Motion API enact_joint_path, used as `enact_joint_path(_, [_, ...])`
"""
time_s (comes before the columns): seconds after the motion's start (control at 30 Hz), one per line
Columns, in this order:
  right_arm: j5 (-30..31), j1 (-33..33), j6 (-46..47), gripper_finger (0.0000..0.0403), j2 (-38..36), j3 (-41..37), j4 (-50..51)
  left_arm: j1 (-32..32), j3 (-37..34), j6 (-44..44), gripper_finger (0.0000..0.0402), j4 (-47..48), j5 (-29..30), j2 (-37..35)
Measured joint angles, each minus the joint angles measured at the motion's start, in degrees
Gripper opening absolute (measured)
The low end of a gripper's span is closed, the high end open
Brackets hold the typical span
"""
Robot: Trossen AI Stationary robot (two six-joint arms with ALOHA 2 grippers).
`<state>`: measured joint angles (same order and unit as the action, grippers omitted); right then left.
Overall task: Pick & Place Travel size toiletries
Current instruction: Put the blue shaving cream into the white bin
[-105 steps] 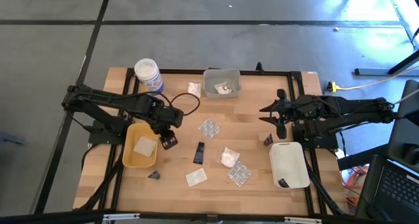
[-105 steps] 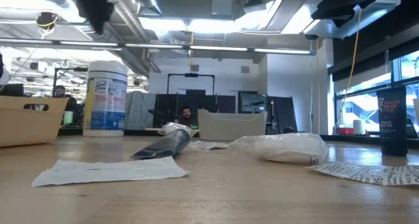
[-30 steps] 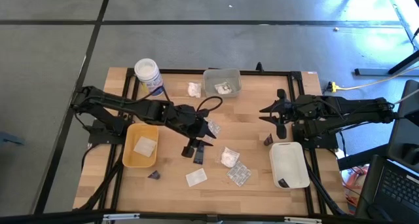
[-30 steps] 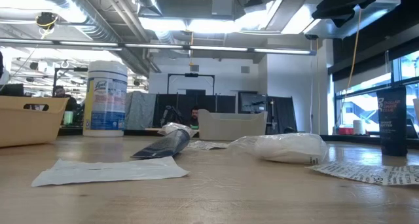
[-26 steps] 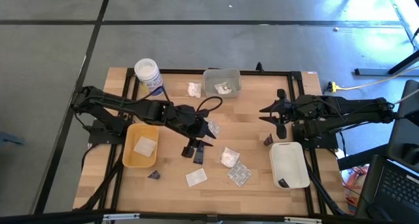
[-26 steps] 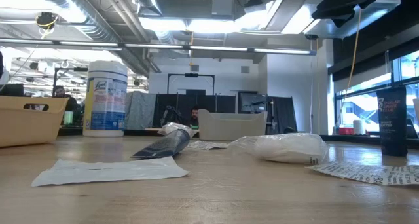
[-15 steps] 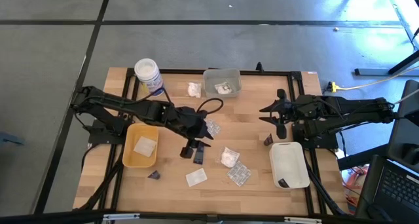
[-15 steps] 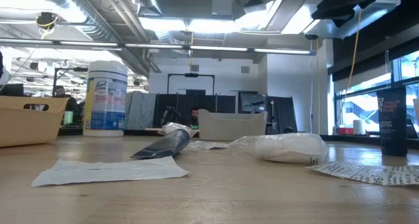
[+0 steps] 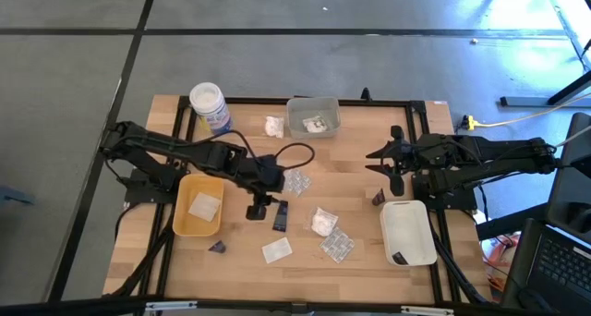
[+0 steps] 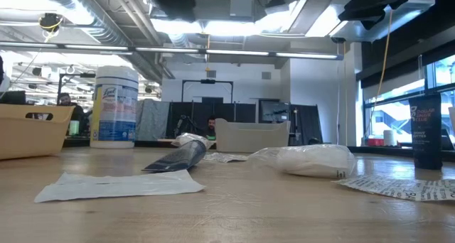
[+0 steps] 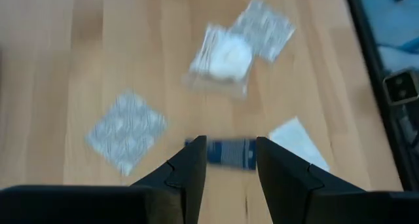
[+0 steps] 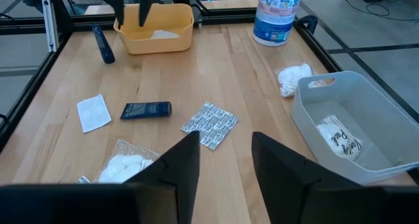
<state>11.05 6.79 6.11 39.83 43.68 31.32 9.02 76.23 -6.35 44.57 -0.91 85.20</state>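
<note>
**Left arm poised over the dark tube; right arm waits by its tray**

At the far left of the worktop [image 9: 369, 168] sits the yellow tray [image 9: 199, 206], already holding one flat white sachet [image 9: 203, 207]. A small dark wedge [image 9: 217, 247] lies just beside the tray's near corner, and the big white jar [image 9: 209, 105] stands at the back left.

Next along, the left gripper [image 9: 257, 208] hangs above the worktop's middle, between the yellow tray and the dark tube [image 9: 280, 216]. In the left wrist view its fingers [image 11: 190, 168] are spread apart with nothing between them, and the tube [image 11: 229, 152] shows in the gap, lying flat ahead of the fingertips with its long axis running across from one finger to the other. That is the relation the coming move seems to turn on: as they stand, the fingers would close on the tube's ends, so the wrist probably has to turn, or the gripper shift, before it comes down to take the narrow width.

Around the tube lie a patterned blister pack [image 9: 295, 180], a white square sachet [image 9: 276, 251], a lumpy white packet [image 9: 322, 221] and a second blister pack [image 9: 337, 246], the last two touching. At the back stand another white packet [image 9: 273, 126] and the clear tray [image 9: 313, 115].

On the right, the right gripper [image 9: 388, 162] waits near the white tray [image 9: 408, 233], its fingers [image 12: 186, 162] spread and empty. The left arm is plainly nearer the tube.
</note>
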Motion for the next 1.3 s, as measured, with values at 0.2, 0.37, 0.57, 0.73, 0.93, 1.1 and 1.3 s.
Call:
enact_joint_path(0.2, [0.0, 0.0, -0.02, 0.0129, 0.0, 0.0, -0.01, 0.76, 0.0, -1.88, 0.0129, 2.28, 5.97, -0.23])
enact_joint_path(0.37, [0.0, 0.0, -0.01, 0.0121, 0.0, 0.0, -0.01, 1.01, 0.0, -2.11, 0.0129, 3.88, 6.8, -0.23])
enact_joint_path(0.57, [0.0, 0.0, -0.02, 0.0112, 0.0, 0.0, 0.0, 2.23, 0.0, -4.51, 0.0129, 7.13, 8.45, -0.23])
enact_joint_path(0.73, [0.0, 0.0, 0.0, 0.0105, 0.0, 0.0, 0.01, 4.43, 0.0, -5.49, 0.0129, 6.63, 8.84, -0.23])
enact_joint_path(0.93, [0.0, 0.01, -0.01, 0.01, 0.0, 0.01, 0.0, 8.41, 0.0, -5.63, 0.0129, 6.63, 8.93, -0.23])
enact_joint_path(1.1, [0.0, 0.02, 0.0, 0.0105, 0.0, 0.0, -0.01, 11.38, 0.0, -7.38, 0.0129, 6.57, 10.84, -0.21])
enact_joint_path(1.3, [0.0, 0.0, -0.01, 0.0119, 0.0, 0.01, 0.0, 13.87, 0.0, -6.09, 0.0129, 5.62, 17.99, -0.19])
